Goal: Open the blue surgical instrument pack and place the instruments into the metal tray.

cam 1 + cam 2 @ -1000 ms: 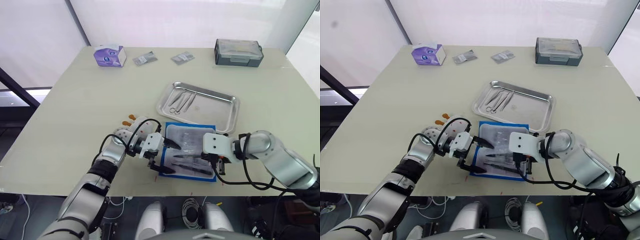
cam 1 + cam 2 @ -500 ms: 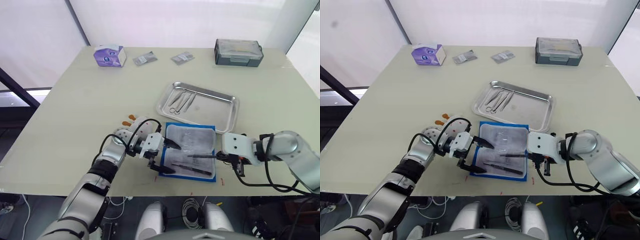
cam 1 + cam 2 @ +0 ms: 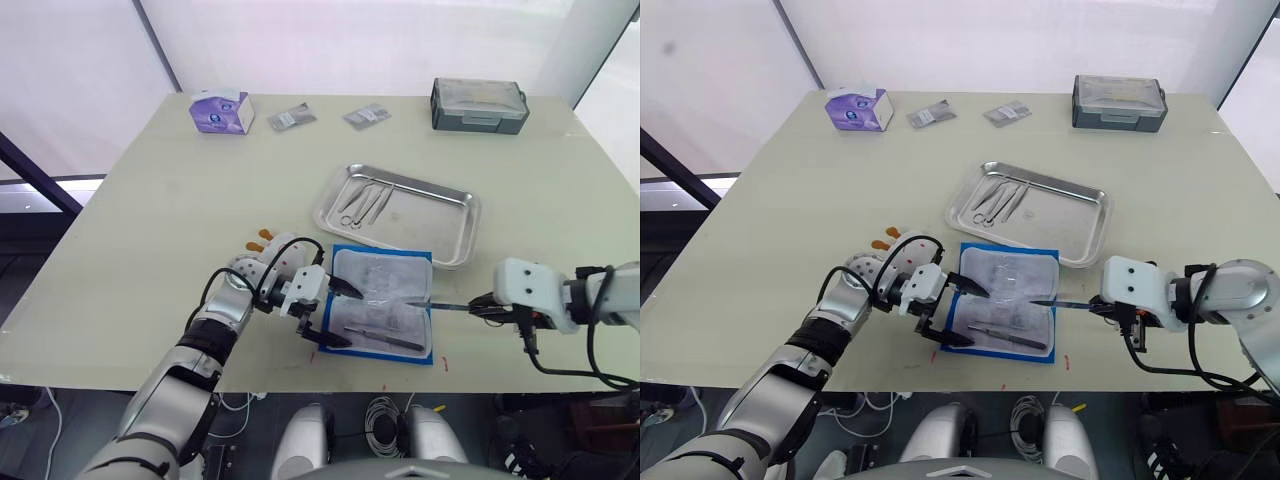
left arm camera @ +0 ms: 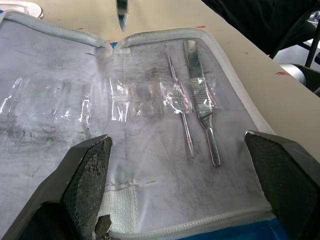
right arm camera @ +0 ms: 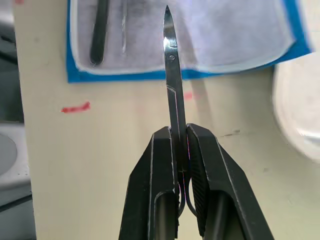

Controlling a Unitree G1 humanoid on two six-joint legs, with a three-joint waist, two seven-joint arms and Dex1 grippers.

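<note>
Scissors (image 5: 172, 100) sit clamped in right end effector (image 5: 179, 150) beside open pack (image 3: 380, 305).

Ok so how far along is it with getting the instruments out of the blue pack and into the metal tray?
Roughly midway. Done: the blue surgical instrument pack lies open and a few instruments lie in the metal tray. In hand: the right pincer is shut on scissors, held off the pack's right edge, while the left pincer sits open over the pack's left side. Left: two slim tools in the lining pockets.
</note>
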